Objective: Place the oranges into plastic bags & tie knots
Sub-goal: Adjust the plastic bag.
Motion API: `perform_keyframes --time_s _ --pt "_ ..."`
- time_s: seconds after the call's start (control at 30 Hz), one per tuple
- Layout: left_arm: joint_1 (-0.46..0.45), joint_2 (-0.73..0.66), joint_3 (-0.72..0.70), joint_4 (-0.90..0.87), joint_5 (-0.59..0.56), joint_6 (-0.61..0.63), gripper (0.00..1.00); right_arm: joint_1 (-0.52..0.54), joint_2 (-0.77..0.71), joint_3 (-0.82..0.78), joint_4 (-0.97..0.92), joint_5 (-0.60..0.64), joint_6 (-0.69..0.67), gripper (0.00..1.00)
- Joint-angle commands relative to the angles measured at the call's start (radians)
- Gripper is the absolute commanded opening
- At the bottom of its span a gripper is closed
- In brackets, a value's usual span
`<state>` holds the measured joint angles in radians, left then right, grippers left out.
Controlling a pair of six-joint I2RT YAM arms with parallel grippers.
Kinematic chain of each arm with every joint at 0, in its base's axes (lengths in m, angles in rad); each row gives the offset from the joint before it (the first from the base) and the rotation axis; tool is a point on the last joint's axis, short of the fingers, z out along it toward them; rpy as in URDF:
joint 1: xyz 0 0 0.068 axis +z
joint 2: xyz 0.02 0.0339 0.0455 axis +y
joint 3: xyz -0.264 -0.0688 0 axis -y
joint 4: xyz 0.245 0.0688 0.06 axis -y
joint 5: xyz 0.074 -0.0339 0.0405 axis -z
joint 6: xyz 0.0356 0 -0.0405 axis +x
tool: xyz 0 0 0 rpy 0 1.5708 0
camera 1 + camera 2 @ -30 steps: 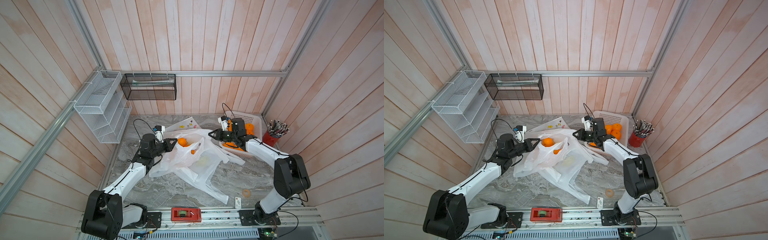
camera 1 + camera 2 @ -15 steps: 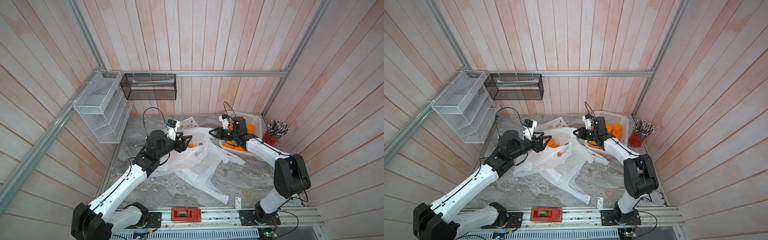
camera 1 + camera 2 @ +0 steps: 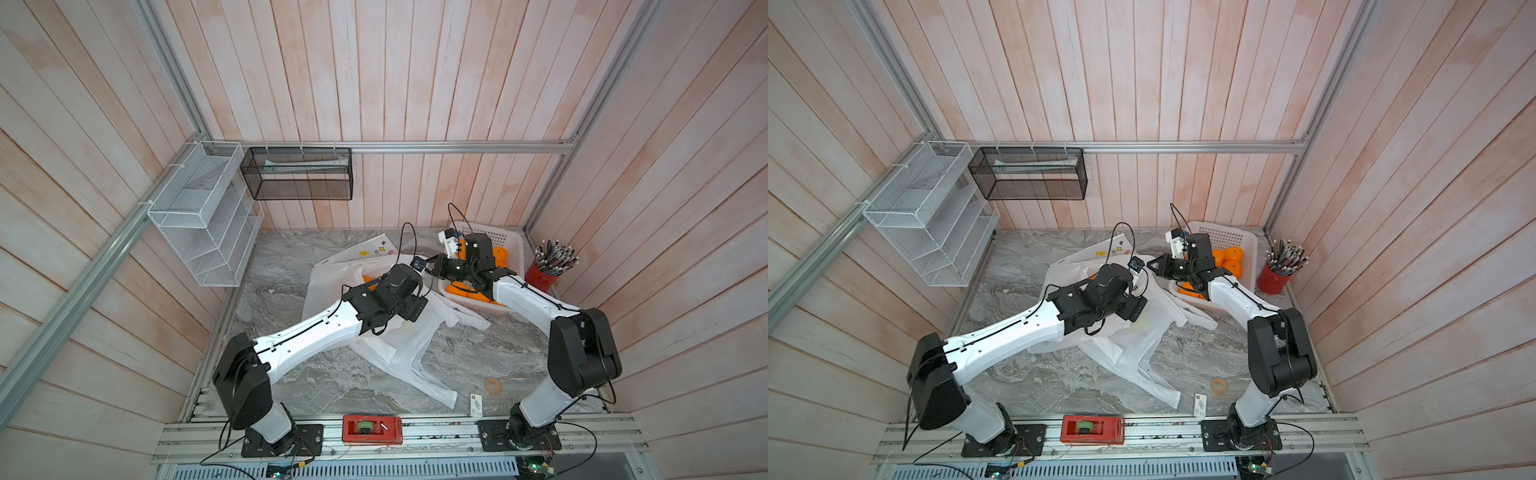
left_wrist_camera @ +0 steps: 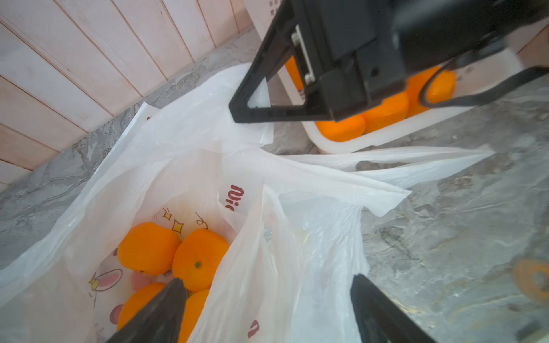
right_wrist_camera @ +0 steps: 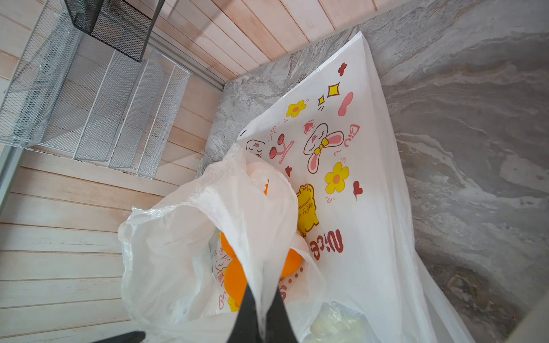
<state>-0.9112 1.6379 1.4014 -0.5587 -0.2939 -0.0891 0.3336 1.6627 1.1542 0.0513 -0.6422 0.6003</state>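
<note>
Left gripper point(image 4: 267, 279) gapes wide over four glossy round oranges point(image 4: 199, 258) inside one thin, crinkled, translucent white printed plastic bag point(image 4: 184, 178) on a grey marbled tabletop point(image 4: 445, 222); right gripper point(image 5: 261, 300) pinches that bag's rim.

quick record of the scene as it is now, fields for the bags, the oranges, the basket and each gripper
open bag: mouth up, handles untied
bagged oranges: four visible in the left wrist view
left gripper: open, empty, over the open bag's mouth
right gripper: shut on the open bag's edge, holding it up
basket: white, perforated, holds loose oranges
second bag: flat beneath the open bag, print facing up
</note>
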Motion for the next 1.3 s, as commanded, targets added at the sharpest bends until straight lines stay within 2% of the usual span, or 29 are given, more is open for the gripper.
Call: perform_keyframes --time_s 0.0,0.13,0.47,0.57,0.7,0.83,1.03,1.17,1.27 --pt "-0.006 0.072 0.083 -0.127 -0.083 -0.033 0.95 -0.004 0.006 0.028 0.003 -0.005 0.003 0.00" --pt "-0.010 0.168 0.169 -0.176 -0.104 -0.059 1.00 -0.004 0.006 0.027 0.005 -0.007 0.003 0.00" --pt "-0.031 0.303 0.260 -0.227 -0.195 -0.070 1.00 -0.004 0.011 0.027 0.006 -0.011 0.004 0.00" --pt "-0.035 0.322 0.262 -0.217 -0.218 -0.054 0.96 -0.004 0.015 0.026 0.010 -0.013 0.009 0.00" --pt "-0.067 0.323 0.253 -0.193 -0.227 -0.043 0.77 -0.002 0.020 0.026 0.013 -0.018 0.015 0.00" --pt "-0.069 0.301 0.222 -0.167 -0.221 -0.033 0.51 -0.004 0.020 0.028 0.009 -0.012 0.015 0.00" --pt "-0.069 0.195 0.135 -0.084 -0.210 -0.015 0.13 -0.003 0.013 0.042 -0.001 -0.015 0.019 0.00" --pt "-0.068 0.081 0.063 -0.009 -0.222 0.006 0.06 -0.001 -0.002 0.052 0.013 -0.037 0.027 0.00" --pt "-0.063 -0.044 -0.002 0.063 -0.229 0.078 0.02 0.006 -0.013 0.079 0.018 -0.066 0.037 0.00"
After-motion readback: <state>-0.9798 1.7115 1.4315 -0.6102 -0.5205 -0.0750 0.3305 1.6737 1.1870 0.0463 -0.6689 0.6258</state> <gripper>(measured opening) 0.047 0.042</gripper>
